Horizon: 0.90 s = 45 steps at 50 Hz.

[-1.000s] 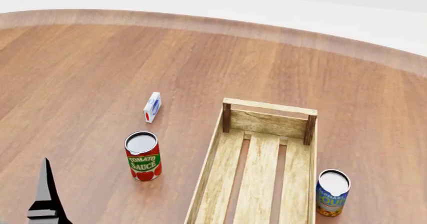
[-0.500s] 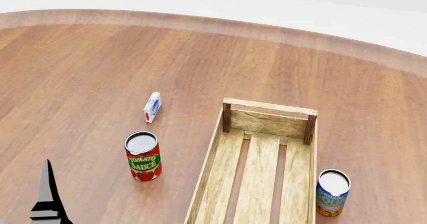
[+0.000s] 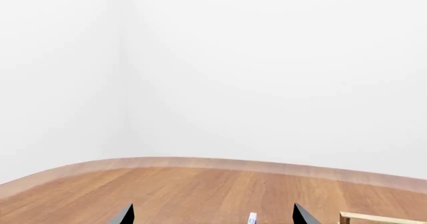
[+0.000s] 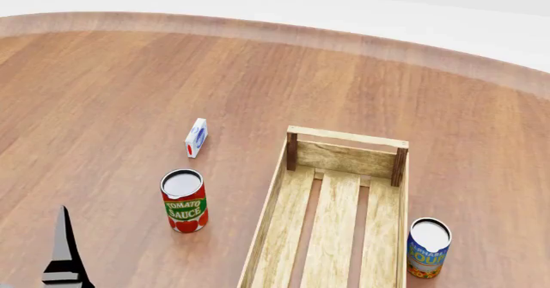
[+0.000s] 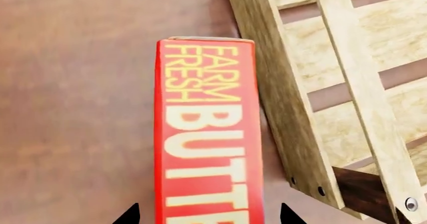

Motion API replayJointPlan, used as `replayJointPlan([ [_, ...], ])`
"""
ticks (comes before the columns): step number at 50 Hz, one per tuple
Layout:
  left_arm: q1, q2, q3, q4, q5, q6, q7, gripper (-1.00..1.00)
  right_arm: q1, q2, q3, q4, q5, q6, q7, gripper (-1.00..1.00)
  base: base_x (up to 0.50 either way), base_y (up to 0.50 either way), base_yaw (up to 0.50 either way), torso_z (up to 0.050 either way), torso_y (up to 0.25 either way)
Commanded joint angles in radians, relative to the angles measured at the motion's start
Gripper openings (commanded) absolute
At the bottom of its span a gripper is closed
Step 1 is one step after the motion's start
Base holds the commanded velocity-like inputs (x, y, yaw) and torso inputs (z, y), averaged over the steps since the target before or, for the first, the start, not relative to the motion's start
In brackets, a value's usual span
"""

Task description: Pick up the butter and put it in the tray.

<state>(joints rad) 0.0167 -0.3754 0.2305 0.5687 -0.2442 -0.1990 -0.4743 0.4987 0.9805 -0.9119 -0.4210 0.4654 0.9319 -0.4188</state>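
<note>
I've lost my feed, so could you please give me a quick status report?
Right claw open, fingertips astride the butter. Left claw open, holding nothing. Butter outside the tray, close beside its wall. Nothing blocking.

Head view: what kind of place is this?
Looks like a bare simulated test scene, not a real room: a large round wooden tabletop against blank white walls, set with groceries, a tomato sauce can, a soup can, and a slatted wooden tray.

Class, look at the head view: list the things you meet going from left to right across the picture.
Left gripper → tomato sauce can → small white-blue-red carton → tray → soup can.
</note>
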Motion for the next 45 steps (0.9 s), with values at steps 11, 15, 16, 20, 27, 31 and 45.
replayJointPlan([
  [11,-0.004,0.023,-0.011,-0.016,0.001,0.01,0.036,1.0,-0.083,-0.046,-0.001,0.11,-0.04,-0.129,-0.01,1.0,0.0,0.0,0.0,0.0,0.0],
  [15,-0.005,0.023,-0.009,-0.023,0.001,0.015,0.037,1.0,-0.1,-0.047,-0.011,0.128,-0.047,-0.146,-0.008,1.0,0.0,0.0,0.0,0.0,0.0],
  [16,-0.005,0.023,-0.009,-0.025,0.001,0.015,0.037,1.0,-0.101,-0.047,-0.009,0.126,-0.045,-0.143,-0.005,1.0,0.0,0.0,0.0,0.0,0.0],
  [20,-0.006,0.022,-0.008,-0.026,0.0,0.016,0.036,1.0,-0.104,-0.04,-0.008,0.116,-0.044,-0.141,0.0,-1.0,0.0,0.0,0.0,0.0,0.0],
  [27,-0.005,0.022,-0.004,-0.027,-0.001,0.019,0.036,1.0,-0.102,-0.032,-0.003,0.1,-0.038,-0.132,0.004,-1.0,0.0,0.0,0.0,0.0,0.0],
  [31,-0.006,0.021,-0.003,-0.027,-0.002,0.019,0.035,1.0,-0.092,-0.034,0.001,0.085,-0.04,-0.12,0.011,-1.0,0.0,0.0,0.0,0.0,0.0],
  [45,-0.005,0.014,-0.013,-0.014,-0.017,0.015,0.03,1.0,-0.04,-0.033,-0.016,-0.027,-0.043,-0.042,0.002,-1.0,0.0,0.0,0.0,0.0,0.0],
])
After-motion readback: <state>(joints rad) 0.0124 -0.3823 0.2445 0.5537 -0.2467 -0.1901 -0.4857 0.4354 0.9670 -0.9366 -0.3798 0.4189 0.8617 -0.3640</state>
